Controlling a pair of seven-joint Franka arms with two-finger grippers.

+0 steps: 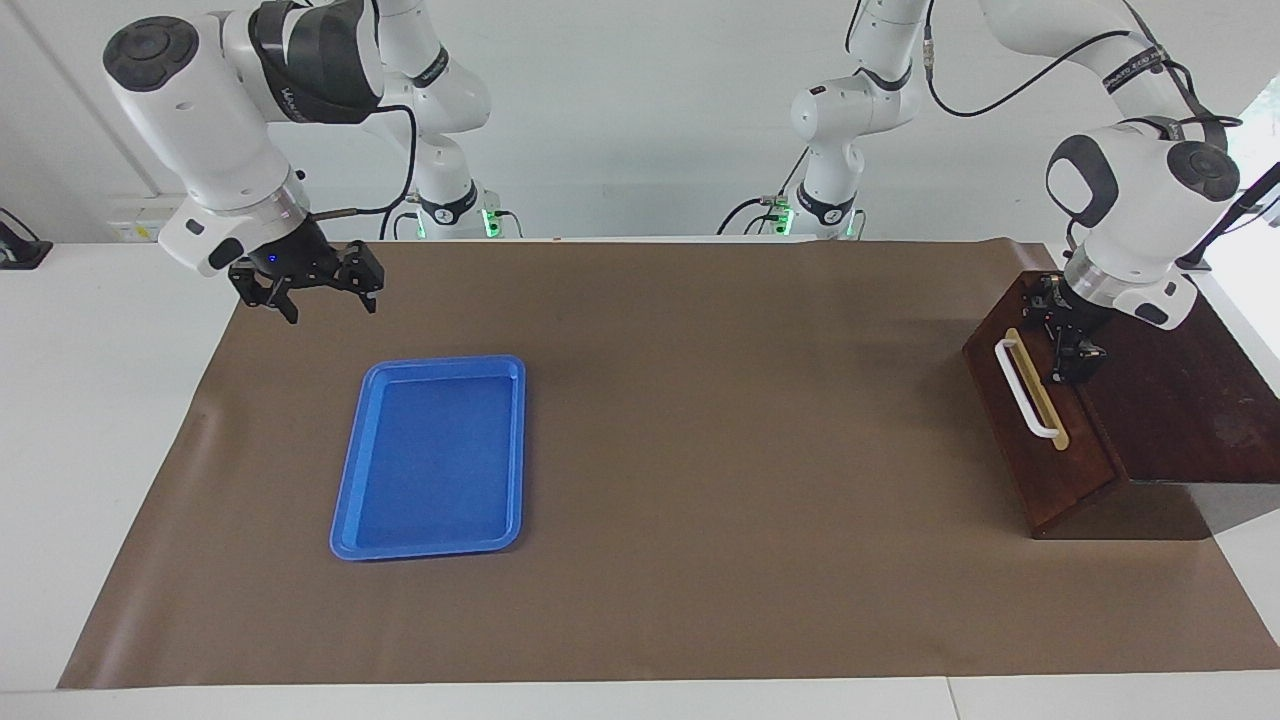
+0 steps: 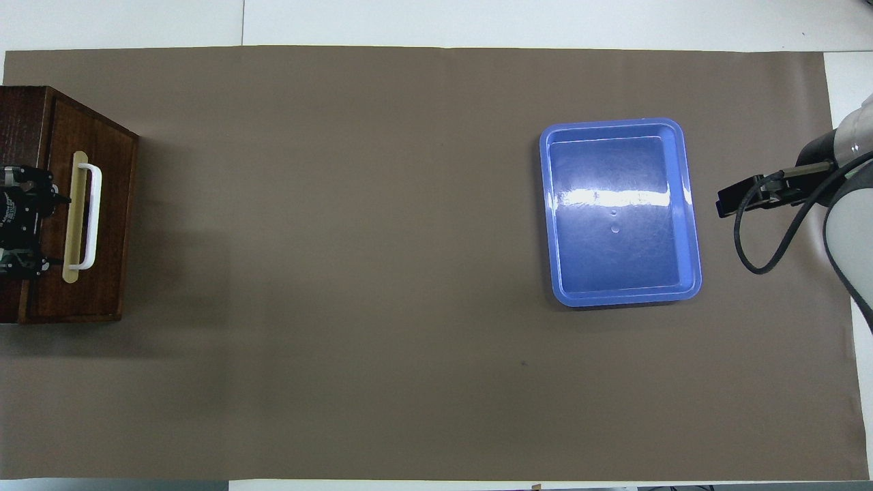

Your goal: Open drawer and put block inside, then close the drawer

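Observation:
The drawer [image 1: 1020, 430] of the dark brown wooden box [image 1: 1180, 400] is pushed in flush, its white bar handle [image 1: 1025, 388] facing the table's middle. In the overhead view the drawer [image 2: 109, 225] shows no gap. The block is hidden. My left gripper [image 1: 1068, 345] is open at the box's top front edge, just above the drawer front; the overhead view shows the left gripper [image 2: 20, 224] with its fingers spread along the handle's length and nothing between them. My right gripper [image 1: 305, 290] hangs open and empty above the mat's edge at the right arm's end, where that arm waits.
An empty blue tray [image 1: 432, 458] lies on the brown mat [image 1: 700, 450] toward the right arm's end, also seen from overhead as the tray [image 2: 617, 211]. The box stands at the mat's edge at the left arm's end.

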